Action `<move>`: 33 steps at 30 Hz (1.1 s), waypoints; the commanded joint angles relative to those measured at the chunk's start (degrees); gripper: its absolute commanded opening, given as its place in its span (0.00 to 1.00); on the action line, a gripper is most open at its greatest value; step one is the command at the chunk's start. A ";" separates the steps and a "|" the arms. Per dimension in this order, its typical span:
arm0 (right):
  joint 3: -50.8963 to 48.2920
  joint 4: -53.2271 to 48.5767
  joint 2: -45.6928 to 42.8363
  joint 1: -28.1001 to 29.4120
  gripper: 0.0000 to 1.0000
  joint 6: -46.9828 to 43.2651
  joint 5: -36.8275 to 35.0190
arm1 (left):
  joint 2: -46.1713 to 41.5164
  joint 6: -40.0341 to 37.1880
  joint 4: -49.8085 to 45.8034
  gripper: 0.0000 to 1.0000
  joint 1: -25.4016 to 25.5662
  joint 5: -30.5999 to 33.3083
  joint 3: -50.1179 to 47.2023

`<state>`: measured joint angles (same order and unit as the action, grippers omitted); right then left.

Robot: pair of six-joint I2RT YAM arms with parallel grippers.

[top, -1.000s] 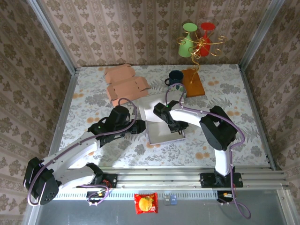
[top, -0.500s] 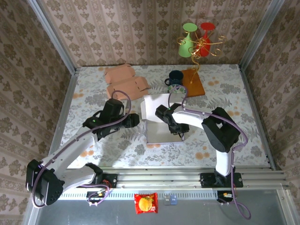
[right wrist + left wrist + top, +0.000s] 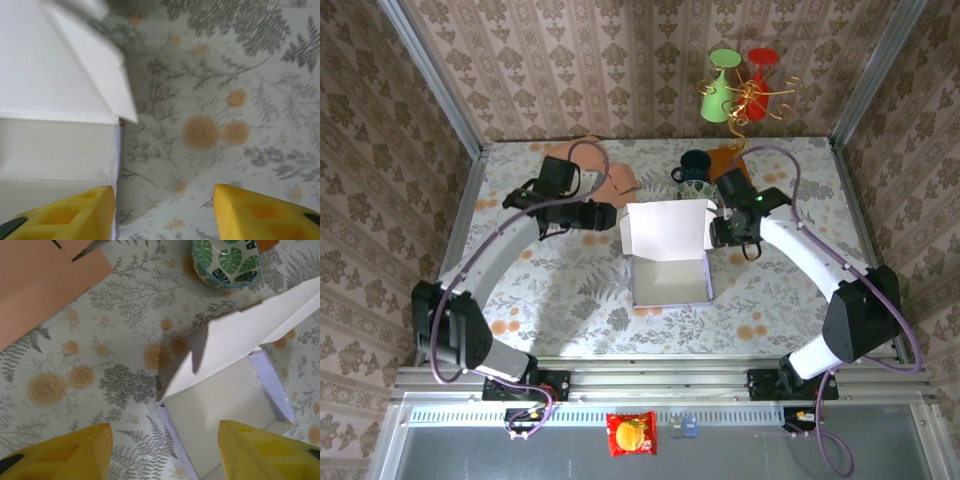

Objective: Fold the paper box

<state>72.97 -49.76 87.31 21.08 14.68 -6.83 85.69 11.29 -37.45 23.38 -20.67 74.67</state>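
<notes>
The white paper box (image 3: 669, 280) sits mid-table as an open tray with its lid flap (image 3: 666, 229) standing up at the far side. My left gripper (image 3: 609, 215) hovers just left of the lid's far-left corner. In the left wrist view it (image 3: 162, 455) is open, its yellow fingers (image 3: 60, 452) spread over the box's corner (image 3: 220, 400) without touching it. My right gripper (image 3: 714, 232) hangs beside the lid's right edge. In the right wrist view it (image 3: 162, 215) is open over bare tablecloth, with the box (image 3: 55, 135) next to its left finger.
Flat pink cardboard (image 3: 582, 165) lies at the back left, partly under my left arm. A leaf-patterned cup (image 3: 694, 172) and a wooden board (image 3: 732, 172) with a gold stand holding green and red cups (image 3: 725, 85) stand behind the box. Walls close three sides.
Both arms have drawn back from the box toward the far side. The right gripper has opened and left the box's inside, moving to its right. The lid flap now stands raised.
</notes>
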 commanded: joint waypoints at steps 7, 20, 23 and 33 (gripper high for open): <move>6.58 1.70 8.12 -5.52 0.56 -12.24 13.45 | 10.22 -17.06 -13.16 0.59 -0.44 -8.15 12.31; 11.98 1.07 13.38 -6.06 0.50 -14.41 19.03 | 17.26 -21.46 -15.76 0.59 0.96 -9.92 15.68; 12.88 0.61 14.35 -6.06 0.46 -14.50 19.22 | 18.33 -21.06 -15.55 0.58 1.62 -10.11 16.21; 14.02 0.19 15.00 -6.11 0.34 -14.18 19.02 | 19.87 -19.20 -14.15 0.43 2.38 -6.86 17.21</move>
<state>84.86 -47.99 101.43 15.25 1.23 11.20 104.97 -7.94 -51.16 25.85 -28.34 89.78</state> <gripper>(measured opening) 0.351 0.439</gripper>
